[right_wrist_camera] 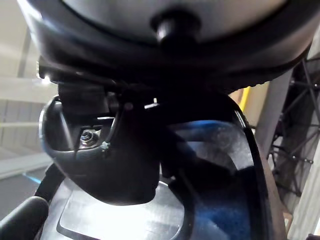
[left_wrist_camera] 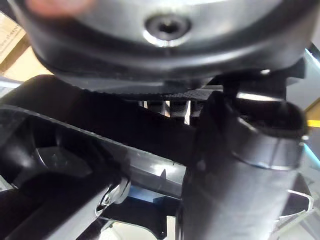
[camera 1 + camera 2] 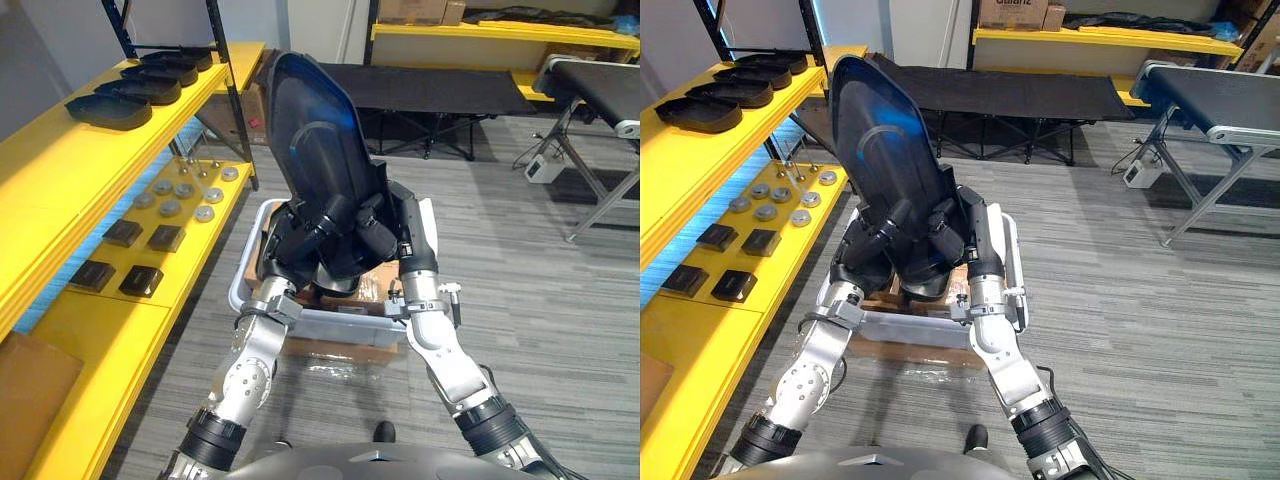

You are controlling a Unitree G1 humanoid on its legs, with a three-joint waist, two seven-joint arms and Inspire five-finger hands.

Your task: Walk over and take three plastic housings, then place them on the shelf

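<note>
I hold one large glossy black plastic housing (image 3: 320, 130) upright in front of me, above a grey bin (image 3: 248, 262). My left hand (image 3: 303, 235) grips its lower left part and my right hand (image 3: 377, 237) its lower right, fingers curled round the moulded base. The right wrist view has the housing's blue-lit shell (image 1: 220, 165) just past the right hand (image 1: 110, 160). Several more black housings (image 3: 112, 108) lie in a row on the yellow upper shelf (image 3: 50, 160) to my left.
The lower yellow shelf level carries several metal discs (image 3: 185, 190) and small black blocks (image 3: 142, 280). The bin rests on a cardboard box (image 3: 340, 350). A black cot (image 3: 430, 90) stands behind, with a conveyor frame (image 3: 600, 95) at the right and grey floor between.
</note>
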